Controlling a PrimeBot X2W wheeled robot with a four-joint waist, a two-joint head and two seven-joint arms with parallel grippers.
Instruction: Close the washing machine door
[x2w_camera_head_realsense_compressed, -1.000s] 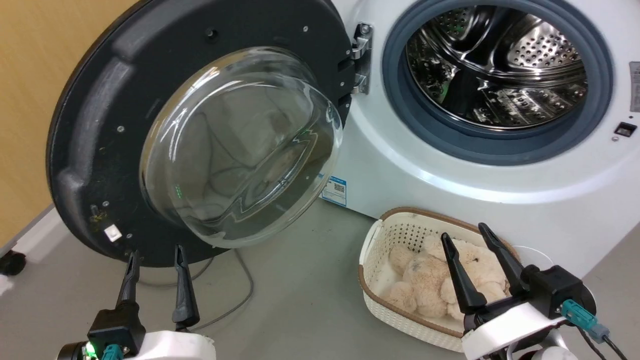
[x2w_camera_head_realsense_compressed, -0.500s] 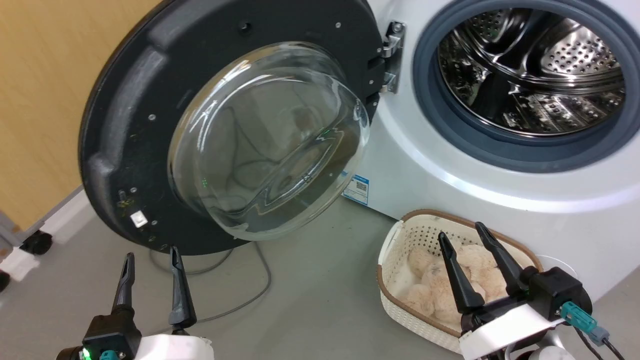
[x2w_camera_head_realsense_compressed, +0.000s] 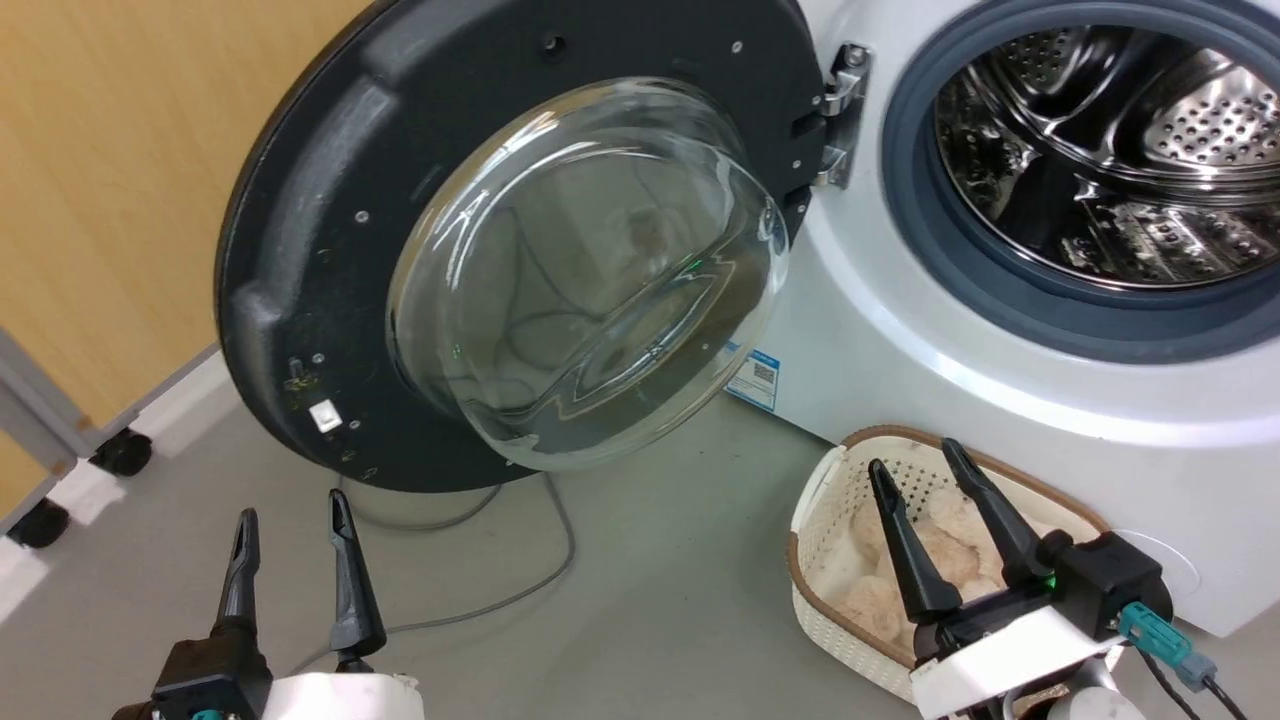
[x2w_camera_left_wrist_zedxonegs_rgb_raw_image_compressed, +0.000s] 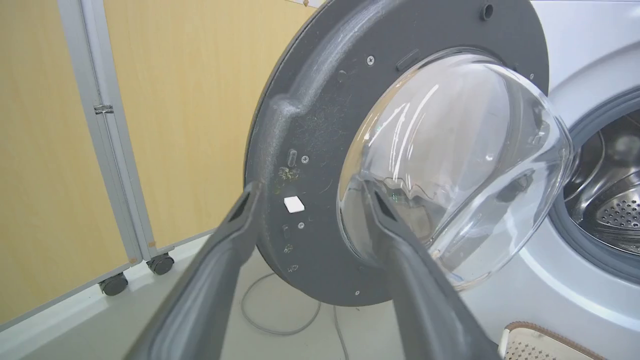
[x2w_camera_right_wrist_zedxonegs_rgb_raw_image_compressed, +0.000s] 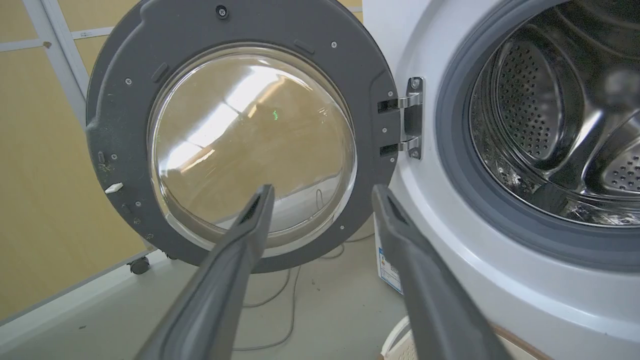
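Black-rimmed, the washing machine door (x2w_camera_head_realsense_compressed: 300, 300) stands swung wide open, left of the washing machine (x2w_camera_head_realsense_compressed: 900, 340). The left gripper (x2w_camera_head_realsense_compressed: 291, 505) hovers near the door's lower edge without touching it, fingers spread and empty. The right gripper (x2w_camera_head_realsense_compressed: 912, 454), also spread and empty, hangs over the basket (x2w_camera_head_realsense_compressed: 830, 620).

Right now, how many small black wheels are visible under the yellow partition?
2: one wheel left of the washing machine door, a second wheel farther left near the picture's edge. More may be hidden.

A yellow partition (x2w_camera_left_wrist_zedxonegs_rgb_raw_image_compressed: 50, 150) on black castors (x2w_camera_left_wrist_zedxonegs_rgb_raw_image_compressed: 161, 263) stood on the grey floor (x2w_camera_head_realsense_compressed: 680, 610), where a thin cable (x2w_camera_head_realsense_compressed: 571, 548) lay.
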